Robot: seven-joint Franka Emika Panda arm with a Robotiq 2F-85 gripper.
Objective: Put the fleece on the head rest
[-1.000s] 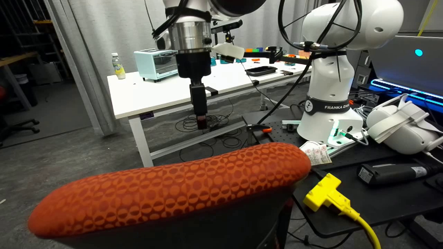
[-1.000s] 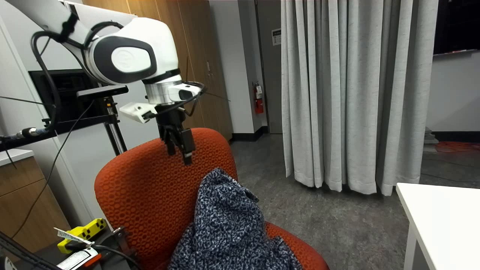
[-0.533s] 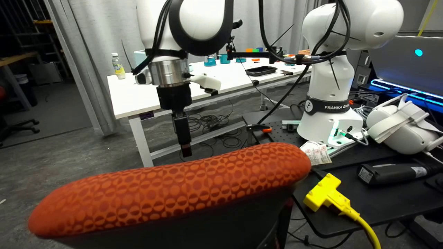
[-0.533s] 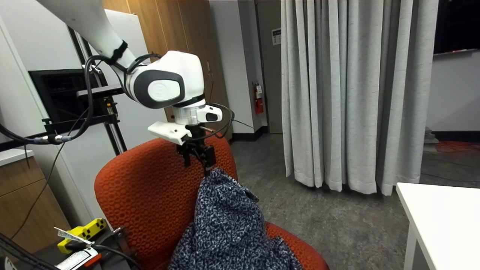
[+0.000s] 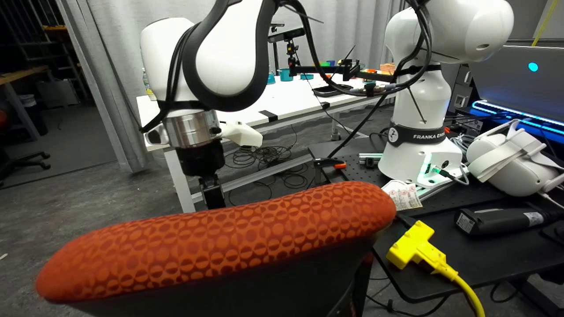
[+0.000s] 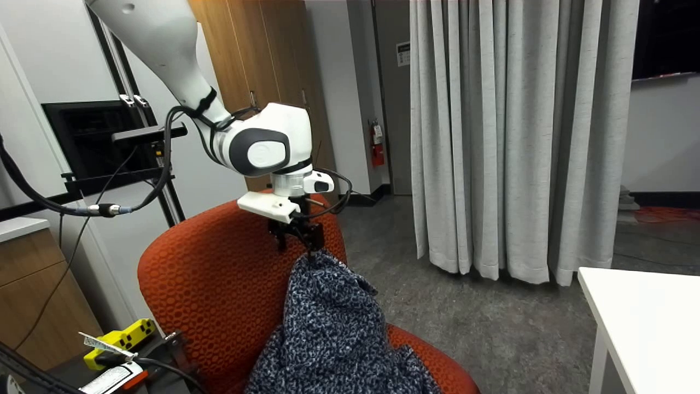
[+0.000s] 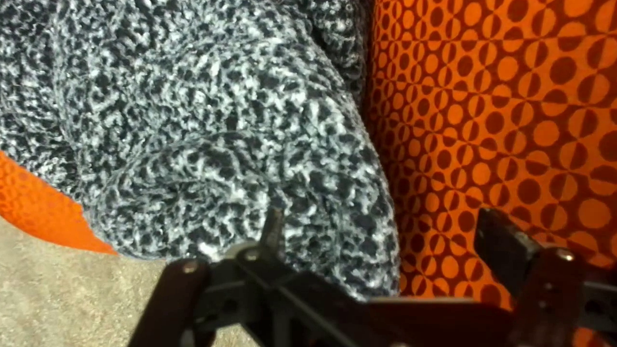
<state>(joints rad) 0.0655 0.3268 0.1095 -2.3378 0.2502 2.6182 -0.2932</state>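
Where the wrist view looks along the gripper (image 7: 381, 219), its two fingers (image 7: 273, 230) are spread wide, with nothing held between them.

Gripper, one, black: pointing downward. In an exterior view its fingertips are out of sight behind the head rest (image 5: 220, 237). In an exterior view one finger is at the peak of the fleece (image 6: 339, 328); whether it touches there cannot be told. In the wrist view one finger stands before the fleece, the other before orange upholstery (image 7: 506, 120).

Fleece, one, mottled black, dark grey and pale grey: heaped in folds on the orange-red seat (image 6: 435, 361), its peak near the head rest and below the top edge of it. In the wrist view its rounded end fills part of the gap between the fingers.

Head rest, one, orange-red: long, rounded, covered in circle-patterned fabric, dark on the rear face.

Robot arm (image 6: 164, 49), one, white: its base (image 5: 398, 165) beside a white headset (image 5: 511, 174).

Yellow plug (image 5: 416, 244), one: on a black table (image 5: 484, 259) near the end of the head rest, seen in both exterior views.

White table (image 5: 293, 99), one: beyond the head rest.

Curtain (image 6: 519, 137), one, grey: hanging in pleats.

Fire extinguisher (image 6: 377, 145), one, red: near the curtain, farther back.
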